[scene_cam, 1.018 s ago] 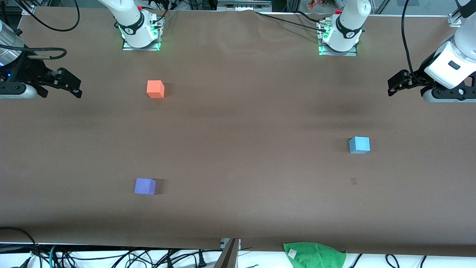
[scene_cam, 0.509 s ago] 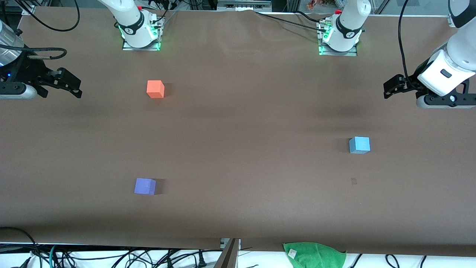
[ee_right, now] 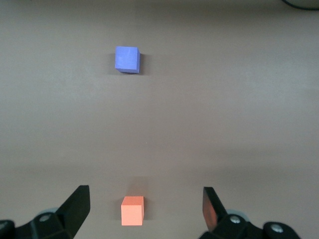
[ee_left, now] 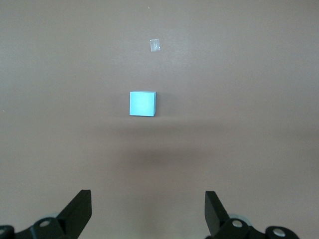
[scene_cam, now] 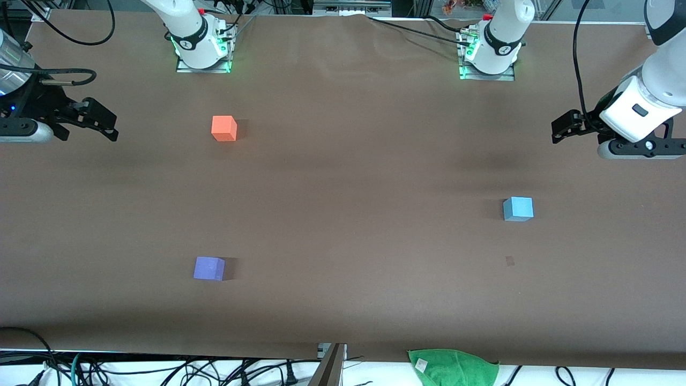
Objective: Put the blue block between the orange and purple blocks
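Blue block lies apart from left gripper.

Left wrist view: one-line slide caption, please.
Open left gripper hangs over bare table, blue block ahead, untouched.

Table showing matt brown covering, paper-like, smooth, faint wrinkles near bases. Blue block, orange block, purple block looking matt, plain-faced, foam-like, no shine. Green cloth lying crumpled at table edge, fuzzy, towel-like. Arm shells looking glossy white plastic; left gripper and right gripper showing matt black plastic fingers. Base plates looking metallic. Small pale tape scrap looking slightly glossy.
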You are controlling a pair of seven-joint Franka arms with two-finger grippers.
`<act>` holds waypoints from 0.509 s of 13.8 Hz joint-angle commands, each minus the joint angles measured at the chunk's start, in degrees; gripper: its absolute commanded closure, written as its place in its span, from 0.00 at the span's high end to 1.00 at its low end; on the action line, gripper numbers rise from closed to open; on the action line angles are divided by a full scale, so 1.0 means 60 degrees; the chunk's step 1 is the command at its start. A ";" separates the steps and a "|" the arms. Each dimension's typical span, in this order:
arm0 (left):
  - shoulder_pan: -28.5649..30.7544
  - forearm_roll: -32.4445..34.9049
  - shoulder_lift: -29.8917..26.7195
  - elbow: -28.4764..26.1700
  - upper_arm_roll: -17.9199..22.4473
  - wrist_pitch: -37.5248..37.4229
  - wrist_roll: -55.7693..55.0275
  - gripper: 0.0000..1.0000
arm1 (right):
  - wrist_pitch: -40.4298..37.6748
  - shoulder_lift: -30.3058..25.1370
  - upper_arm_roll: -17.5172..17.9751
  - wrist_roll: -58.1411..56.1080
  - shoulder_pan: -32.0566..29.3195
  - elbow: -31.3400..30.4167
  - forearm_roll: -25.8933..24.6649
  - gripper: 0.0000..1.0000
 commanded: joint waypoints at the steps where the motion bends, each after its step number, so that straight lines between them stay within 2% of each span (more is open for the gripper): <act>1: 0.0008 -0.0212 0.0147 0.0335 0.0070 -0.0249 0.0158 1.00 | -0.0125 -0.0047 0.0015 -0.0118 -0.0012 0.0083 -0.0024 1.00; 7: 0.0023 -0.0124 0.0147 0.0276 0.0085 -0.0249 0.0201 1.00 | -0.0125 -0.0047 0.0015 -0.0118 -0.0012 0.0083 -0.0024 1.00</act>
